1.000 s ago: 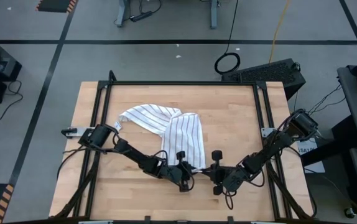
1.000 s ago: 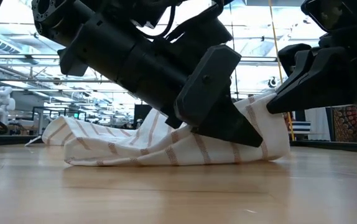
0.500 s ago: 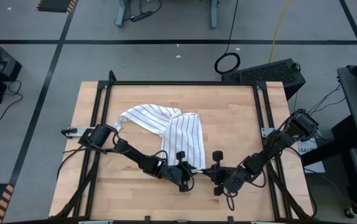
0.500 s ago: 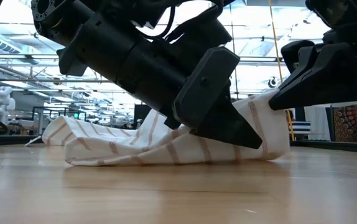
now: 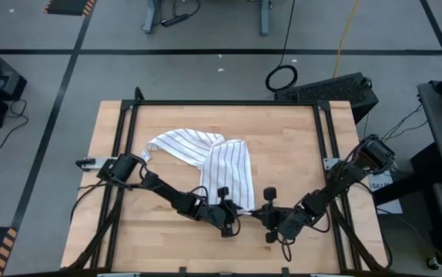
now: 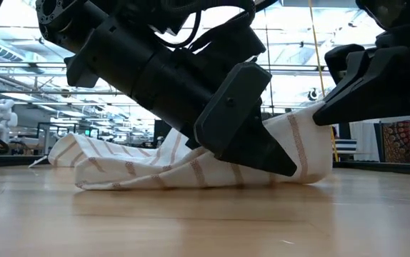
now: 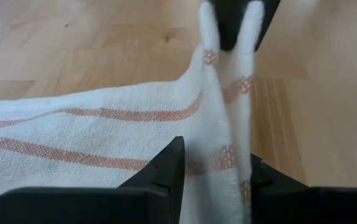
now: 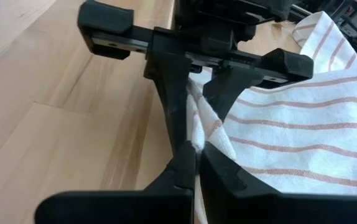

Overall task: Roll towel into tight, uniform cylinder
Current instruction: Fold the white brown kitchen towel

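The towel (image 5: 209, 158) is spread loosely over the middle of the wooden table (image 5: 167, 238), one part lying crumpled toward the left and far side, another part running as a flatter strip toward the near edge, where its near corner is lifted off the wood. It is judged to be light, thin and very soft: in the low view the cloth sags between its raised corner and the tabletop and lies in shallow folds, so no shape of its own can be expected from it, and any roll is likely to loosen unless tension is kept along the whole edge. The weave looks slightly rough rather than slippery, so a pinch on a doubled edge should hold. The best hold is judged to be the hem at the near corners, taken at two points well apart so that the edge is kept straight for an even cylinder. At present both grippers sit close together at one corner: the left gripper (image 7: 213, 180) is partly open around a standing fold of the cloth, and the right gripper (image 8: 197, 158), facing it just beside, is pressed together on the same raised edge.
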`<state>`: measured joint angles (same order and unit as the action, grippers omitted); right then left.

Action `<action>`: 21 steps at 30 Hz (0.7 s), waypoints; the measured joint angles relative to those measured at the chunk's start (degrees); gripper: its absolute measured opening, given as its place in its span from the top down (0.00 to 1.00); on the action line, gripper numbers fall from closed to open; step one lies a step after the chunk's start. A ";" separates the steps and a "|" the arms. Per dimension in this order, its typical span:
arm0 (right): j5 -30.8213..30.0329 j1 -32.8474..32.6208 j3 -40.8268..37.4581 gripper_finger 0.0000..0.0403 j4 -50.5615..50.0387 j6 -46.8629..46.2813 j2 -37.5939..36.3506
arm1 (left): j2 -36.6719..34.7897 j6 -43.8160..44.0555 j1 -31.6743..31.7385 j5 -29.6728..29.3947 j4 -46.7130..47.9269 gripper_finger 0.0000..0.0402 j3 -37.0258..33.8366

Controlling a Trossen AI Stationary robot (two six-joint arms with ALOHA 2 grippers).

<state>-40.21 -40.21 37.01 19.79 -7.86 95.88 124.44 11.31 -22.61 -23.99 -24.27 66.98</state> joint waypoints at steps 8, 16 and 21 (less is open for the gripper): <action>-0.47 -0.78 0.00 1.00 -1.16 -0.34 0.00 | 0.00 -0.71 0.00 0.06 -0.02 0.78 0.00; -0.46 -0.78 0.00 0.98 -2.69 -0.66 0.00 | 0.00 -1.57 -0.39 -0.02 -0.26 0.84 0.00; -0.39 -0.78 0.00 0.96 -2.73 -0.70 0.00 | 0.00 -1.72 -0.39 -0.07 -0.26 0.93 0.00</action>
<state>-40.60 -40.99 37.01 17.06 -8.56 95.88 124.44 9.59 -23.00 -24.05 -24.53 66.98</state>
